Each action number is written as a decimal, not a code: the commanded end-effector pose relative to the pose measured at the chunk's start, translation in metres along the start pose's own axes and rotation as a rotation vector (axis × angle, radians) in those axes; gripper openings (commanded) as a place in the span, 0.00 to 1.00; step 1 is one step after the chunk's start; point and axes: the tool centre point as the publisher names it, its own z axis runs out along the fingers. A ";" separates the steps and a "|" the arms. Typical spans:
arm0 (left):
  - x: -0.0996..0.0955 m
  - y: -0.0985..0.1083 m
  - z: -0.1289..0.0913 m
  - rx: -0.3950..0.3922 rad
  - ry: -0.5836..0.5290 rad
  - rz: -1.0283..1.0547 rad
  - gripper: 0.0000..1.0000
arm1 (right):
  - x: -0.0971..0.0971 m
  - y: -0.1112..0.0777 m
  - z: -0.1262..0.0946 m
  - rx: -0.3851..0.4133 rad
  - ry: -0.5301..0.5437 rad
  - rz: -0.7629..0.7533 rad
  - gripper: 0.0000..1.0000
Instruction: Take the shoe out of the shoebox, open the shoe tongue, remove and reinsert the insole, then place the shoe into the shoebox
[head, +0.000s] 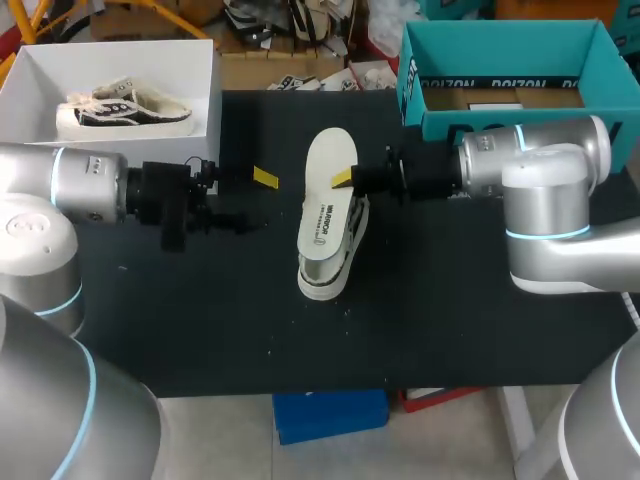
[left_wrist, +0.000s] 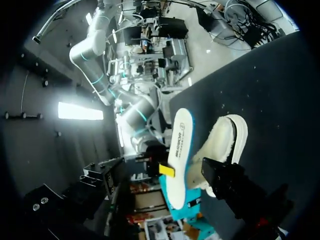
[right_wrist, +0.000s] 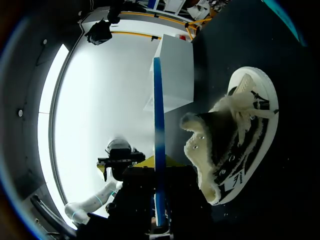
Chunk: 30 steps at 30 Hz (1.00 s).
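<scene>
While grey floor shows at the frame's bottom, the shoe (head: 325, 268) lies on its side at centre. Above it the right gripper (head: 345, 180) pinches the white insole (head: 330, 155). The left gripper (head: 258, 198) stands spread and empty, just left. A white shoebox (head: 30, 90) sits upper left and a teal box (head: 500, 45) upper right.

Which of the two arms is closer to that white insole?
The right. The right gripper holds the insole by its edge, above the shoe. The left gripper is off to the insole's other side, apart from it.
</scene>
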 end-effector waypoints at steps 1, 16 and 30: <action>0.007 -0.005 0.004 -0.159 -0.007 0.143 1.00 | 0.000 0.000 0.000 0.001 -0.002 0.001 0.00; 0.022 0.027 0.037 -0.235 -0.119 0.098 1.00 | 0.000 0.000 0.000 0.001 -0.002 0.001 0.00; 0.034 0.043 0.073 -0.179 -0.139 0.041 0.39 | 0.000 0.000 0.000 0.001 -0.002 0.001 0.00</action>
